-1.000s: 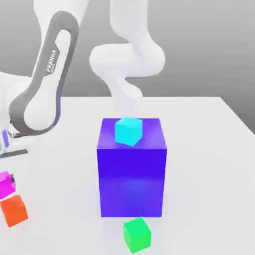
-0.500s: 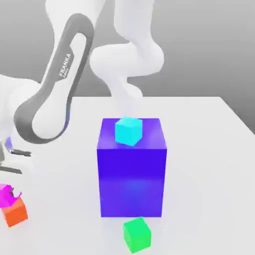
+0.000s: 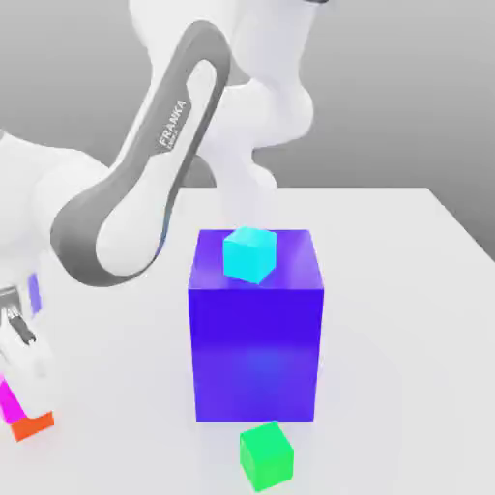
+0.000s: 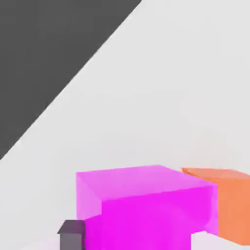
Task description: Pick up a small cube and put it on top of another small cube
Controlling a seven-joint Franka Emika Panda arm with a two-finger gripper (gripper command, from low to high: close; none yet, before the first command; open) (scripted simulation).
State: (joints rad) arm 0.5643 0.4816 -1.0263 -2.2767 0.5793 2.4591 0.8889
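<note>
Where the exterior view takes in the whole white tabletop (image 3: 406, 290), the white Franka arm (image 3: 145, 193) with its grey-banded link sweeps from the upper middle of the frame down to the lower left edge, and its hand sits low over two cubes there. At that edge a sliver of the small plain magenta-pink cube (image 3: 10, 401) shows just above a sliver of the small orange cube (image 3: 34, 423), both mostly hidden behind the white hand. The gripper (image 3: 21, 334) is open; whether it clasps the magenta-pink cube cannot be told from here.

The hand view gives what the exterior view hides: the magenta-pink cube (image 4: 146, 205) fills the lower middle of that frame, close under the camera, with the orange cube (image 4: 229, 202) just beside it at the lower right. A dark grey fingertip (image 4: 72, 234) shows at the lower left of that picture, against the pink cube's side.

The exterior view alone shows the large glossy blue block (image 3: 255, 329) at frame centre, a small cyan cube (image 3: 249, 254) resting on its top face, and a small green cube (image 3: 266, 454) on the table just in front of the block at the bottom of the frame.

The table is plain matte white; behind it the backdrop is a flat grey, seen in the hand view as a dark wedge at the upper left.
</note>
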